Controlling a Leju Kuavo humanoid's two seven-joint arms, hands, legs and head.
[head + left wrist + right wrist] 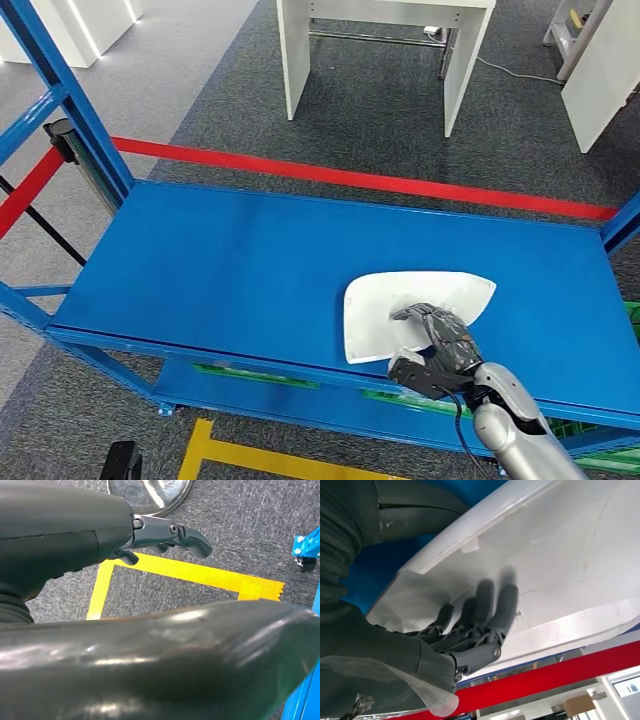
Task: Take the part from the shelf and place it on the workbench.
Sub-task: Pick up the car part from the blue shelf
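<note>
Right hand (436, 345) lies on the white part (392, 305) at the blue shelf's (226, 270) front edge, fingers (497, 610) flat on top, grasp not closed yet. Best curl fingers over the near rim and get the thumb underneath before lifting. Left hand (166, 535) hangs over the floor, holding nothing, fingers loosely apart.

I see the part (411, 310) as white, smooth plastic with a faint sheen, dully glossy in my right wrist view. The shelf (226, 270) at my twelve o'clock looks like painted blue metal, smooth and satin. My right hand (438, 345) reads as dark matt plastic on a silver arm. The floor (377, 110) is rough grey carpet; yellow tape (196, 572) looks slick.
</note>
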